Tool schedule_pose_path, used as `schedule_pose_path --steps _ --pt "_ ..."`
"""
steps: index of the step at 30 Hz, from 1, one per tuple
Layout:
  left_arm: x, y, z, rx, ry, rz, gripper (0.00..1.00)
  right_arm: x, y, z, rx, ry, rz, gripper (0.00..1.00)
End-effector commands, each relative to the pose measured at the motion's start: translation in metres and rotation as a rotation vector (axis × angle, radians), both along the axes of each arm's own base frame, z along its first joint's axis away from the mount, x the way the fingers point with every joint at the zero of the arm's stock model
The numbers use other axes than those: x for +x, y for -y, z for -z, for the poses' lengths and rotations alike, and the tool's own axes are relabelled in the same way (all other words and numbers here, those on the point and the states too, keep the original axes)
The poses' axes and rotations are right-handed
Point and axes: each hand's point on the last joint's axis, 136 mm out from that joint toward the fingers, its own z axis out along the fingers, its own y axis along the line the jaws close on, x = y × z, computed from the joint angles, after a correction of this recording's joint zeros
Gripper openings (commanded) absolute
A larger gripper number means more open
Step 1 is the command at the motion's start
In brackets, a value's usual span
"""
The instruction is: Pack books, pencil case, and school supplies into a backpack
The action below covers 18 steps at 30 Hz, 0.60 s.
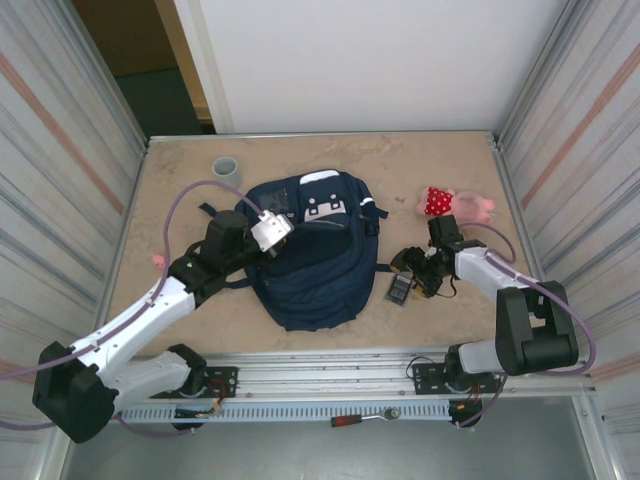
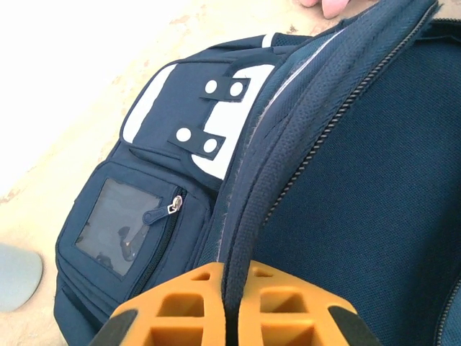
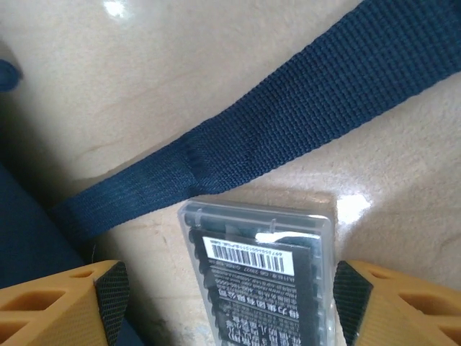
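The navy backpack (image 1: pixel 315 262) lies flat mid-table. My left gripper (image 1: pixel 272 230) is over its upper left part, shut on the padded rim (image 2: pixel 288 137) beside the zipper, with the orange fingers (image 2: pixel 180 306) pinching the fabric. One of the school supplies, a flat clear case with a black barcode label (image 3: pixel 266 281) (image 1: pixel 400 289), lies on the table right of the backpack. My right gripper (image 3: pixel 232 303) is open and straddles it. The right pad (image 3: pixel 351 299) is close to the case's edge and the left pad stands off it. Books and pencil case are out of view.
A dark backpack strap (image 3: pixel 252 137) crosses the table just beyond the case. A pink and red plush toy (image 1: pixel 455 203) lies at the back right, a grey cup (image 1: pixel 226 170) at the back left, and a small pink item (image 1: pixel 158 260) by the left arm.
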Motion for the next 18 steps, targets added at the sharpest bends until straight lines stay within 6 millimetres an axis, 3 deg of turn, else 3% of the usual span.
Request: schedule_pose_path --steps 1,4,8,18 --pt "0.006 -0.011 -0.020 -0.037 0.059 -0.054 0.04 -0.011 0.007 -0.016 -0.162 -0.016 -0.130 0.76" --pt "0.006 -0.012 -0.021 -0.039 0.061 -0.057 0.04 -0.034 0.016 -0.017 -0.312 -0.104 -0.213 0.77" --pt "0.005 -0.012 -0.021 -0.041 0.061 -0.054 0.04 -0.049 0.017 -0.009 -0.365 -0.169 -0.244 0.78" --pt "0.004 -0.013 -0.024 -0.041 0.064 -0.058 0.04 -0.041 -0.013 0.007 -0.340 -0.183 -0.331 0.79"
